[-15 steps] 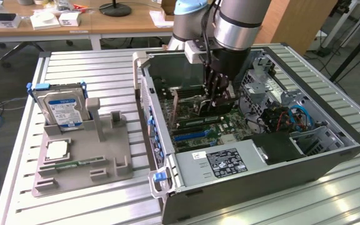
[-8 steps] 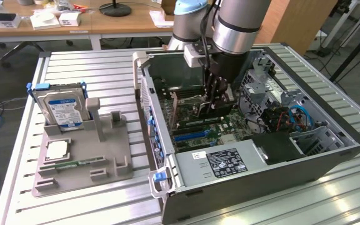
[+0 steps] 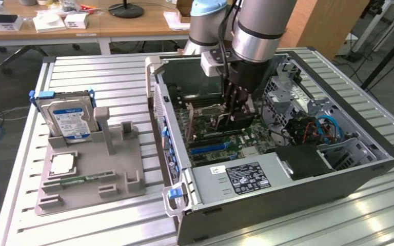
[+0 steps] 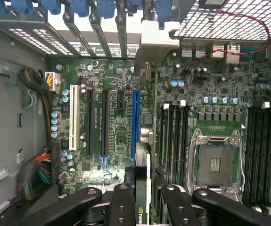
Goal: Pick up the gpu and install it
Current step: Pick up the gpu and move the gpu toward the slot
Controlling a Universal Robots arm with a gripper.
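My gripper [image 3: 237, 107] is inside the open computer case [image 3: 361, 174], low over the motherboard [image 3: 214, 136]. It is shut on the gpu [image 3: 242, 122], a thin dark card held on edge. In the wrist view the black fingers [image 4: 121, 207] press on both sides of the gpu [image 4: 141, 188], whose dark face carries a green logo. The card's lower edge hangs just beside and above the long blue expansion slot [image 4: 135, 117], in line with it. I cannot tell whether the card touches the slot.
Blue slot latches [image 4: 78, 7] line the case's rear wall. The bare processor socket [image 4: 215, 162] and memory slots [image 4: 175, 127] lie beside the card. On the slatted table a grey holder [image 3: 91, 171] carries a silver hard drive [image 3: 67, 115], a processor chip [image 3: 61, 164] and a green memory stick [image 3: 80, 180].
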